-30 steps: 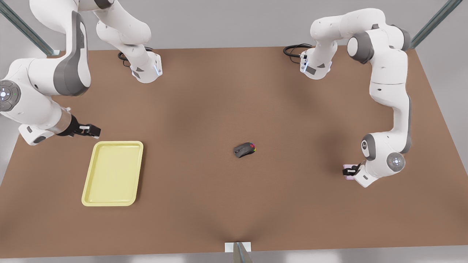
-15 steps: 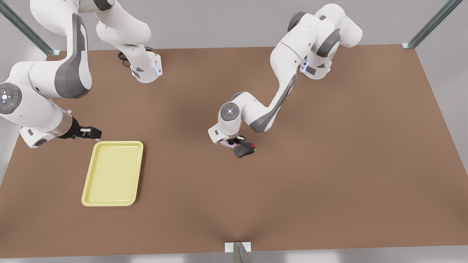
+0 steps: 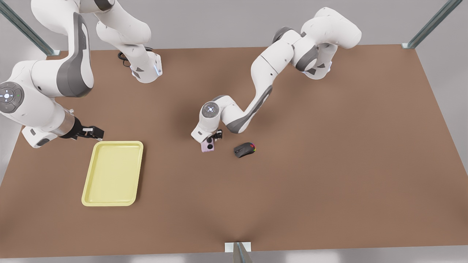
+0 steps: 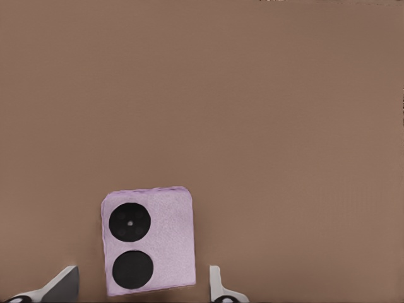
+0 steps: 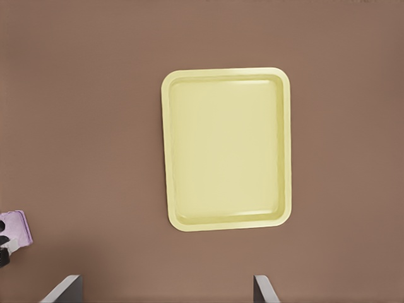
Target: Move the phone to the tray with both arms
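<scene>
Left gripper (image 3: 213,140) stands wide open over the pink phone (image 3: 207,147) at table centre, so lift straight clear, letting the open right gripper (image 3: 92,132) above the tray (image 3: 113,173) collect it.

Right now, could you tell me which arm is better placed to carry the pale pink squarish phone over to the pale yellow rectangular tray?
Probably the right: its gripper hangs open by the pale yellow rectangular tray. The left gripper stands open over the pale pink squarish phone, lying mid-table, apparently set down for a handover.
</scene>
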### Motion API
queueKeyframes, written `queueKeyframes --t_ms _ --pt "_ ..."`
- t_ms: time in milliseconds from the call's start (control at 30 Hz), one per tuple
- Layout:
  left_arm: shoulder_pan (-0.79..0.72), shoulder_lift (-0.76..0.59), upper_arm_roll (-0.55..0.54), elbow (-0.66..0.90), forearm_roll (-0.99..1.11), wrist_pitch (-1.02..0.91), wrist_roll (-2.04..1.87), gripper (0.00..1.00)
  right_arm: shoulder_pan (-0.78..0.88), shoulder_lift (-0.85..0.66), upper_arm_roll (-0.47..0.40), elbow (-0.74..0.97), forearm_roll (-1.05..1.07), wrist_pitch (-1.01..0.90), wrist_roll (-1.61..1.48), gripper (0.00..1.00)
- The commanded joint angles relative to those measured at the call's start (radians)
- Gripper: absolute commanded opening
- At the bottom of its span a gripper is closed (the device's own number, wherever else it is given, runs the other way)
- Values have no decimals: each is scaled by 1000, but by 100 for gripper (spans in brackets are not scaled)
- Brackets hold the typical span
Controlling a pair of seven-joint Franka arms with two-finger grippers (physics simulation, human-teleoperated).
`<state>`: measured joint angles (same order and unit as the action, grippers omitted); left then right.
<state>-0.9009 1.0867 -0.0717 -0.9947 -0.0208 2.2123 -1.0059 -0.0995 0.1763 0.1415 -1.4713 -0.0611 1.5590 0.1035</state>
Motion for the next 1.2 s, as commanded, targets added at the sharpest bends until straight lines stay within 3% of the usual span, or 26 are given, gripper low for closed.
queueKeyframes --t_ms 0,67,100,133,167,233,267,300,333,400,467,500,600,733,833,1167 --pt "-4 -8 3 1 2 15 -382 100 1 -1 6 2 1 -4 -1 100" --pt "78 -183 -3 -9 1 -299 -292 100 1 -1 58 13 7 -4 -2 100" --pt "206 -316 -7 -9 -7 -584 4 100 1 -1 125 17 23 -4 -8 100" --pt "321 -405 7 -9 -2 -736 282 100 1 0 197 25 23 7 -10 100" --pt "447 -476 10 -9 7 -832 518 100 23 87 254 49 20 4 -10 100" --pt "652 -544 10 -12 75 -907 769 100 139 167 257 85 15 7 -27 100" --pt "741 -664 4 -189 71 -834 897 100 142 161 254 82 10 -3 -44 100" --pt "792 -947 -7 -672 59 -409 894 100 127 157 250 75 10 1 143 100" --pt "775 -969 3 -690 62 -498 895 100 129 144 250 68 10 4 165 100" --pt "743 -926 33 -570 58 -732 898 100 139 127 251 2 21 30 244 100" --pt "743 -903 29 -521 26 -815 931 100 174 130 260 -164 21 291 332 100" --pt "749 -906 53 -492 -19 -895 934 100 210 181 259 -158 20 308 378 100" --pt "751 -907 78 -490 -14 -887 941 100 291 301 257 -106 -9 424 492 100" --pt "751 -909 76 -489 -24 -884 945 100 382 518 250 115 -78 447 634 100" --pt "751 -904 76 -489 -24 -881 945 100 425 554 250 134 -83 451 700 100" --pt "751 -900 78 -489 -39 -876 946 100 397 483 257 -155 -82 633 680 100"
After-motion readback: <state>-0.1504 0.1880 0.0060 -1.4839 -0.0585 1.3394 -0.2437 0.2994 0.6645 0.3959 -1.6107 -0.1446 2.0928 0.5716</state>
